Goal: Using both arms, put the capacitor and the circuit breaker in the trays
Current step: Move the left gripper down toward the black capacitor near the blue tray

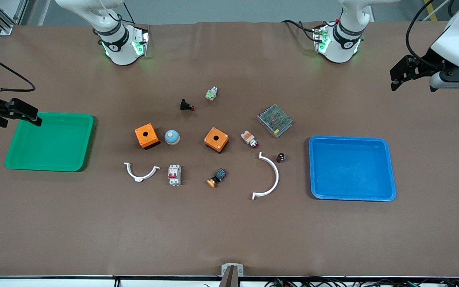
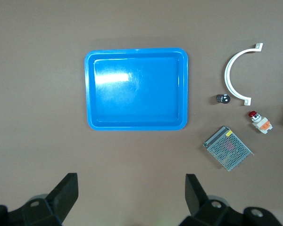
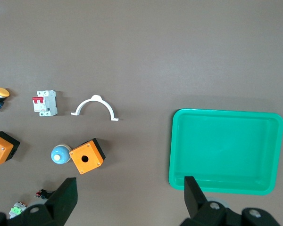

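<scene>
The capacitor [image 1: 281,157], a tiny dark cylinder, stands on the table between a large white curved clip and the blue tray; it also shows in the left wrist view [image 2: 222,99]. The circuit breaker [image 1: 174,174], a white block with red levers, lies beside a small white clip, nearer the front camera than the orange boxes; it also shows in the right wrist view [image 3: 45,103]. My left gripper [image 1: 399,77] [image 2: 131,186] is open and empty, up over bare table by the blue tray. My right gripper [image 1: 19,117] [image 3: 131,188] is open and empty, up over the green tray's edge.
A green tray [image 1: 50,143] lies at the right arm's end and a blue tray [image 1: 351,167] at the left arm's end. Between them lie two orange boxes [image 1: 146,135] [image 1: 216,139], a blue dome [image 1: 171,137], a mesh-covered metal box [image 1: 275,120], white clips [image 1: 269,177] and small buttons.
</scene>
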Available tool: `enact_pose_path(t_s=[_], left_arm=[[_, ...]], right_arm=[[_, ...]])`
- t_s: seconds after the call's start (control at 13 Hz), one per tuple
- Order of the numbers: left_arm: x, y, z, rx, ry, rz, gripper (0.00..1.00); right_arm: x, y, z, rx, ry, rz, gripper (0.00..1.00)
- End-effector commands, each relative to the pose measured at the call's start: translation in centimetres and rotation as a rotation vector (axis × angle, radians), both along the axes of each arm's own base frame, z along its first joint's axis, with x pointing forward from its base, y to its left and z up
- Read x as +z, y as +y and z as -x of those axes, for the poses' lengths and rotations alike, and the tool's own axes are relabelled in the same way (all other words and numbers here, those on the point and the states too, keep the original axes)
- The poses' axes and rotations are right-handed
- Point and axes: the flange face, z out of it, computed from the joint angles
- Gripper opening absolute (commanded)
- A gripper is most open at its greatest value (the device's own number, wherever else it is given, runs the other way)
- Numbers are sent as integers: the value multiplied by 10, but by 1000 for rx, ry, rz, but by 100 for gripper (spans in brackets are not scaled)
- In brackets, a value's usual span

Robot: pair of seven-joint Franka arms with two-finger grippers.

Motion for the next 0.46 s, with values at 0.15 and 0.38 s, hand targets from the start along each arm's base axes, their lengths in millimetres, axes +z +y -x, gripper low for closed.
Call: enact_pose_path(t_s=[0.15, 0.38], left_arm=[[-8, -7, -9, -1, 31, -1, 100], [-47, -37, -44, -35, 85, 16, 100]], right_arm=[[8, -3, 9, -2, -11, 5, 100], [8, -2, 9, 0, -11, 5, 100]])
